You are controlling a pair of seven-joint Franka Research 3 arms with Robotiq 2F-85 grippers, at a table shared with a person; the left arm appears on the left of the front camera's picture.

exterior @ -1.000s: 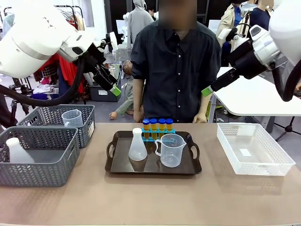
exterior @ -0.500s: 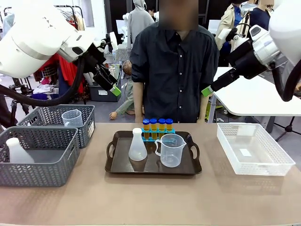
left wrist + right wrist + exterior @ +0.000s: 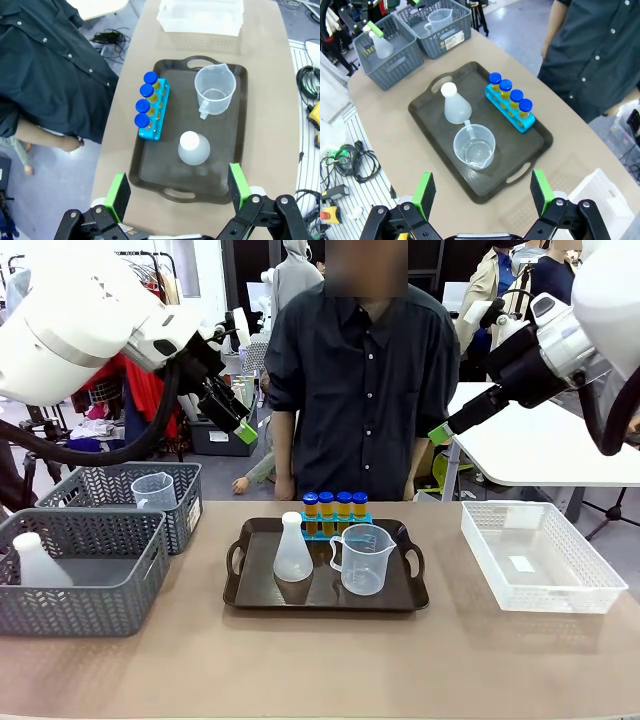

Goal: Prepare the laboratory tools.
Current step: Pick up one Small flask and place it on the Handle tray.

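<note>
A dark brown tray (image 3: 320,592) sits mid-table. On it stand a translucent white conical flask (image 3: 293,550), a clear handled beaker (image 3: 365,560) and several yellow blue-capped tubes in a small blue rack (image 3: 335,512) along the far edge. My left gripper (image 3: 243,430) hangs open, high above the table's left side. From above, the left wrist view takes in the flask (image 3: 193,147), beaker (image 3: 214,90) and rack (image 3: 152,107) beyond the open left gripper (image 3: 178,189). My right gripper (image 3: 440,433) is raised at the right, also open (image 3: 483,192), facing the beaker (image 3: 474,146), flask (image 3: 454,105) and rack (image 3: 511,105).
Two grey mesh baskets (image 3: 90,605) stand at the left; the near one holds another flask (image 3: 38,562), the far one another beaker (image 3: 153,492). A white lattice basket (image 3: 545,555) sits at the right. A person (image 3: 365,380) stands at the far edge behind the tray.
The person has shifted slightly to the left behind the table. Both arms and everything on the tray stay where they were.
</note>
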